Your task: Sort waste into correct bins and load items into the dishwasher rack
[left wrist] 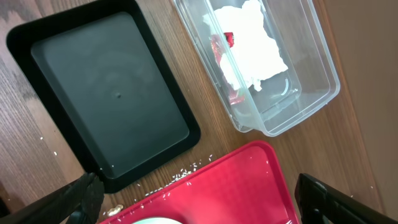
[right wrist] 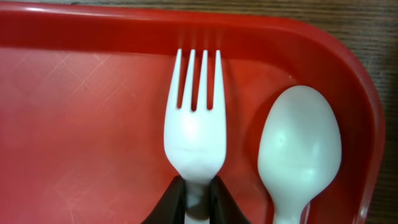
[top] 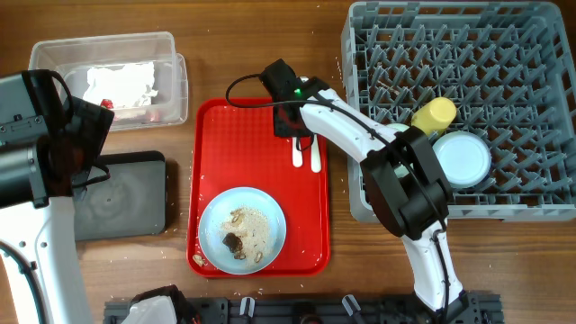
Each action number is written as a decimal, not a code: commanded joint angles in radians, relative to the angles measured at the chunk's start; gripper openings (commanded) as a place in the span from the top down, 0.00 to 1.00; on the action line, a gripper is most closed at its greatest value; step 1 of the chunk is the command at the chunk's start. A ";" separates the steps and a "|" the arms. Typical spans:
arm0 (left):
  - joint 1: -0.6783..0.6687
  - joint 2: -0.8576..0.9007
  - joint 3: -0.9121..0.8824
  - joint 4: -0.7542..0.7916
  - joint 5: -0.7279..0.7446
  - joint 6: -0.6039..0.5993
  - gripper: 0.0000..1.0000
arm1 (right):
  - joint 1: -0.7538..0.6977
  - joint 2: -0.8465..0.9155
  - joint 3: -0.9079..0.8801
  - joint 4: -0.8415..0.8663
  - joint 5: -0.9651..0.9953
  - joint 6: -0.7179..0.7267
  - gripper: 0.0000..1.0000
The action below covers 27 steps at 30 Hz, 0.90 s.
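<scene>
right gripper: clenched on the neck of the white fork, one dark finger on each side. the fork lies flat on the red tray, tines toward the tray's far rim.
white spoon: on the red tray, just beside the fork but apart from it, near the tray's far right corner.
light blue dish: on the near half of the red tray, holding beige crumbs and brown scraps.
left gripper: released, jaws wide, nothing between them. the red tray's far left corner shows in the gap.
black tray: just left of the red tray.
loose crumbs: on the table between the black tray and the red tray.
clear tub: beyond the red tray's far left corner, holding the white wrapper with red marks.
grey rack: right of the red tray, holding a yellow cup and a pale bowl.
</scene>
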 commanded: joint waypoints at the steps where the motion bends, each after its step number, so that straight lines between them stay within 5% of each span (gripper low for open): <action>1: 0.005 -0.006 0.003 0.000 -0.013 -0.016 0.00 | -0.005 0.061 -0.009 -0.016 -0.010 0.029 0.93; 27: 0.005 -0.006 0.003 0.000 -0.013 -0.016 0.00 | -0.257 -0.377 0.098 -0.084 -0.133 -0.087 0.96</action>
